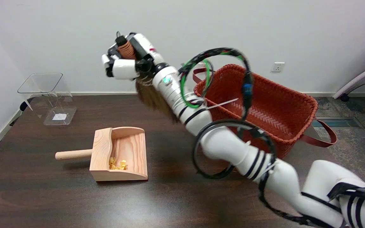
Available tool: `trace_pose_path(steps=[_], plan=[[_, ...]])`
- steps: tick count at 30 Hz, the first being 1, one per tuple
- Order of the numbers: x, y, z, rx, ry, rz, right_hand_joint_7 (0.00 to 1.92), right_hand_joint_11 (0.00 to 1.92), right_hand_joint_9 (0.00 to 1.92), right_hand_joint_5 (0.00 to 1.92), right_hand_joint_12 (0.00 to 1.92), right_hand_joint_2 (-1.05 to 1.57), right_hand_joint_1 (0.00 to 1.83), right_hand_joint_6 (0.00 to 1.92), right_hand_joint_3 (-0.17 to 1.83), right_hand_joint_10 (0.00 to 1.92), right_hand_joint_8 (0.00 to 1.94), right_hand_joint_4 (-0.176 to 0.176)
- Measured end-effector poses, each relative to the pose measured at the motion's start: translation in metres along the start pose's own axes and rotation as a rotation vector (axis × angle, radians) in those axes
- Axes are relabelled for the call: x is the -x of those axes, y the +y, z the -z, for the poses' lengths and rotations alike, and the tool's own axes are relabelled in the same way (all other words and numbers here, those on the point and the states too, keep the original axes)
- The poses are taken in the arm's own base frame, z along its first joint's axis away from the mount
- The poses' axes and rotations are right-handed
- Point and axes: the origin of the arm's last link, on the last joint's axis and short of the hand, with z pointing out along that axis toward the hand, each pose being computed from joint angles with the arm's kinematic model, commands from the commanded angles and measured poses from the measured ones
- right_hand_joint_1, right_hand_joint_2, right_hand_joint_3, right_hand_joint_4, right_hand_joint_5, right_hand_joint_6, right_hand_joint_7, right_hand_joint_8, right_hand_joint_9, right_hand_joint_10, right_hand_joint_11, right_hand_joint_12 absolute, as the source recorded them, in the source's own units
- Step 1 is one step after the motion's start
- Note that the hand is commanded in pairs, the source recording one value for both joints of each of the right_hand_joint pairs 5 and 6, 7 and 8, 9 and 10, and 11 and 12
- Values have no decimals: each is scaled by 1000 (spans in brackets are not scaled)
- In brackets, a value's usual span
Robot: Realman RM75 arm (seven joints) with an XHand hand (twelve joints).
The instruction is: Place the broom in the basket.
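Observation:
My right hand (128, 58) is raised high above the table, left of the basket, and grips the small broom (149, 96) by its brown wound handle. The handle end shows between the fingers (124, 68). The broom's brown bristles hang down below the hand, partly hidden behind my forearm. The woven red-brown basket (296, 98) stands on the table's far right side, open at the top, with strap handles at both ends. My arm crosses in front of the basket's left part.
A wooden dustpan (119, 155) with yellow crumbs in it lies on the dark table (43, 196), its round handle pointing left. A clear plastic container (48, 96) stands at the far left corner. Black cable loops hang from my arm.

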Motion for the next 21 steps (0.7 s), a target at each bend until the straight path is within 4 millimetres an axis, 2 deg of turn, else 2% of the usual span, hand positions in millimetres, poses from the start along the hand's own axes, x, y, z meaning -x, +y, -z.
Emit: trace_pose_path(steps=[11, 21], plan=[[-72, -16, 10, -60, -7, 141, 1920, 1920, 1920, 1920, 1920, 726, 1077, 1920, 1206, 1920, 1920, 0], [-141, -18, 31, -39, 54, 235, 1920, 1920, 1920, 1920, 1920, 700, 1073, 1920, 1236, 1920, 1920, 0]])
